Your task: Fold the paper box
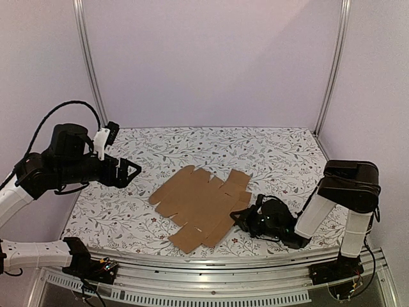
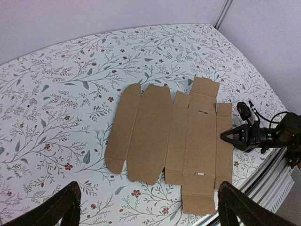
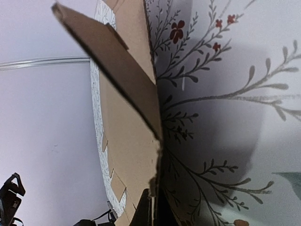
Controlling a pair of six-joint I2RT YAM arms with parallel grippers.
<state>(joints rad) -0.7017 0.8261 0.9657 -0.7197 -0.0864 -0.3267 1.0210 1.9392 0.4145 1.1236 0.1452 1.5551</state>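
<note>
Paper box barely begun: flat sheet, one edge pinched

The paper box (image 1: pixel 203 206) lies unfolded on the bench (image 1: pixel 268 150), midway across and towards the near edge; no panel stands yet, so I judge nearly all the folding is left. My right claw (image 1: pixel 238 220) is closed on its right edge; my left claw (image 1: pixel 130 171) hangs wide open over the left edge, well apart. Only the right wrist view shows that edge lifted off the bench; the left wrist view lays out the whole sheet, flaps and slots
</note>
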